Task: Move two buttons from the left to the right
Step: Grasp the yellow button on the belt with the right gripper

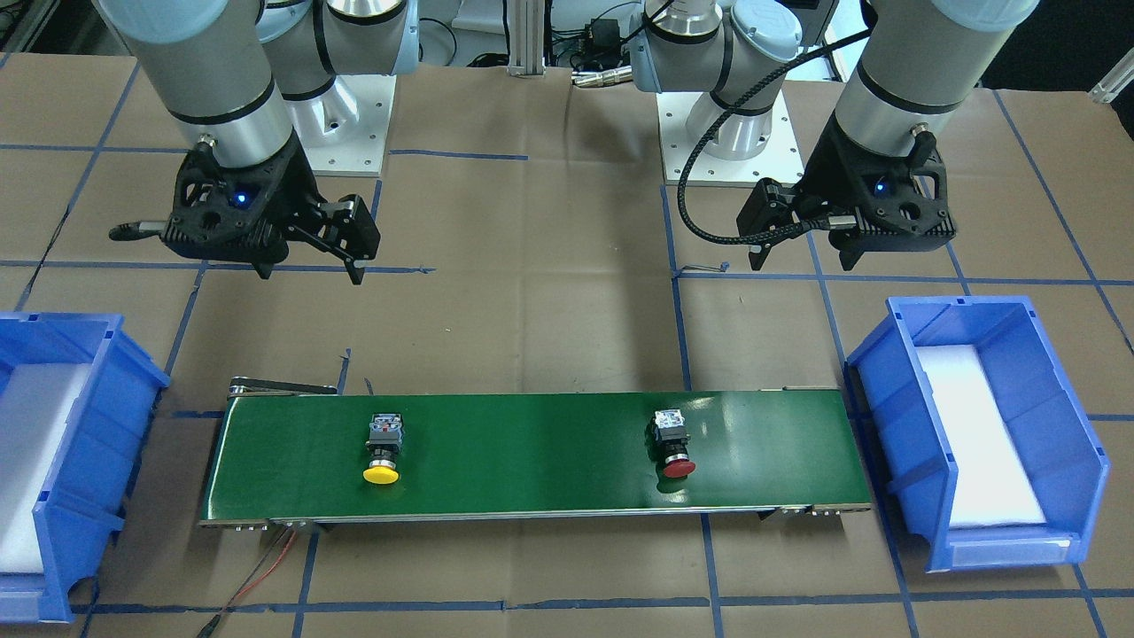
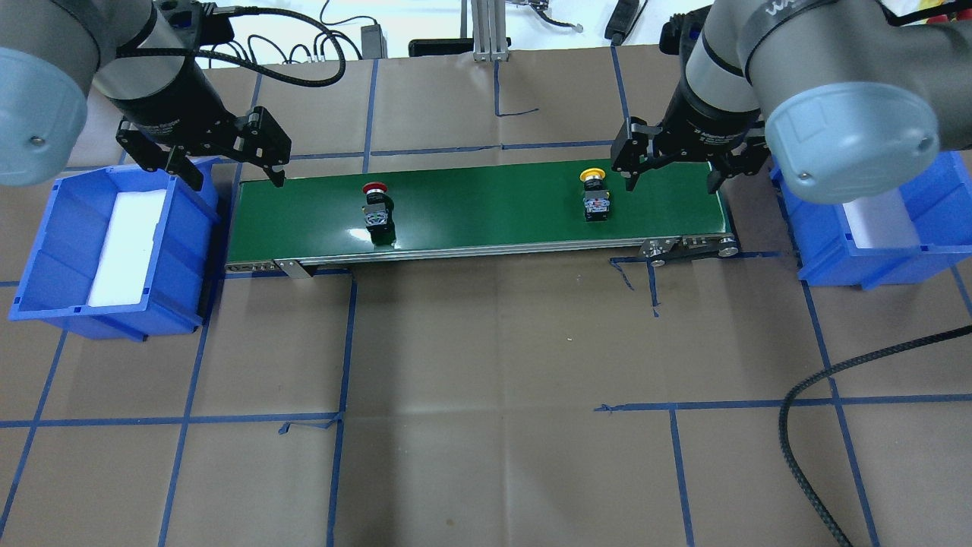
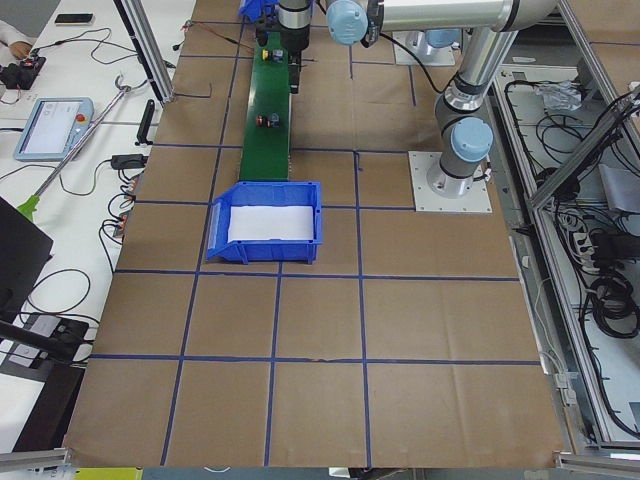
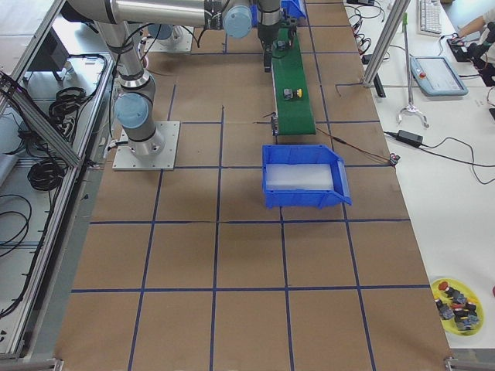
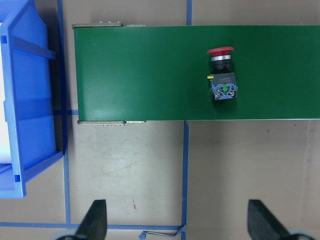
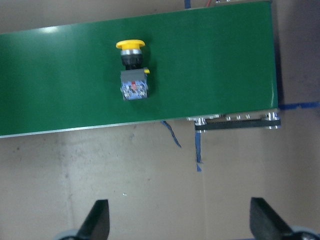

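Observation:
The red button (image 2: pixel 376 205) lies on its side on the green conveyor belt (image 2: pixel 486 209) near its left end; it also shows in the left wrist view (image 5: pixel 222 75) and in the front view (image 1: pixel 671 443). The yellow button (image 2: pixel 594 194) lies on the belt nearer its right end, also in the right wrist view (image 6: pixel 132 75) and in the front view (image 1: pixel 383 447). My left gripper (image 2: pixel 234 178) is open and empty, above the belt's left end. My right gripper (image 2: pixel 671 182) is open and empty, just right of the yellow button. Neither touches a button.
A blue bin (image 2: pixel 178 251) with a white foam liner stands off the belt's left end, and another blue bin (image 2: pixel 828 251) off its right end. The table is brown paper with blue tape lines. A black cable (image 2: pixel 820 380) lies at the front right.

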Action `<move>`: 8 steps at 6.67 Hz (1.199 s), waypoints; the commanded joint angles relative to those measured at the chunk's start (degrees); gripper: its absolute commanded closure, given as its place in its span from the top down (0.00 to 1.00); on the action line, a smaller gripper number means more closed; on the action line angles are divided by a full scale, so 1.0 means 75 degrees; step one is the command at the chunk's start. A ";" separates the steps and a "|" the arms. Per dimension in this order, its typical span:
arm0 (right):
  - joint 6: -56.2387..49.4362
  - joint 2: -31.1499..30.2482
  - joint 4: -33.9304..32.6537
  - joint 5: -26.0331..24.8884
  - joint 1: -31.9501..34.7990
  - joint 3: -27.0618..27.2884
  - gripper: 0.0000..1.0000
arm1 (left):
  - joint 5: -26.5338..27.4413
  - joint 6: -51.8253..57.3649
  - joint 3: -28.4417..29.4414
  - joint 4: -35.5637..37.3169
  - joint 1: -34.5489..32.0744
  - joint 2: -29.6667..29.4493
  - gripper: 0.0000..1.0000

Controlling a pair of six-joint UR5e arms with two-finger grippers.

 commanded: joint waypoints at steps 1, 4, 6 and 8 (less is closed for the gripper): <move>-0.0113 0.0855 -0.1177 0.0069 -0.0034 -0.0030 1.00 | 0.0000 0.0000 0.0031 0.0000 0.0000 -0.0031 1.00; -0.0231 0.2097 -0.1521 0.0081 -0.0432 -0.0754 1.00 | 0.0000 0.0000 0.0043 0.0000 0.0000 -0.0031 1.00; -0.0208 0.2790 -0.1544 0.0069 -0.0433 -0.1073 1.00 | 0.0000 0.0000 0.0031 0.0000 0.0000 -0.0031 1.00; -0.0196 0.3213 -0.1627 0.0080 -0.0421 -0.0969 1.00 | 0.0000 0.0000 0.0043 0.0000 0.0000 -0.0043 1.00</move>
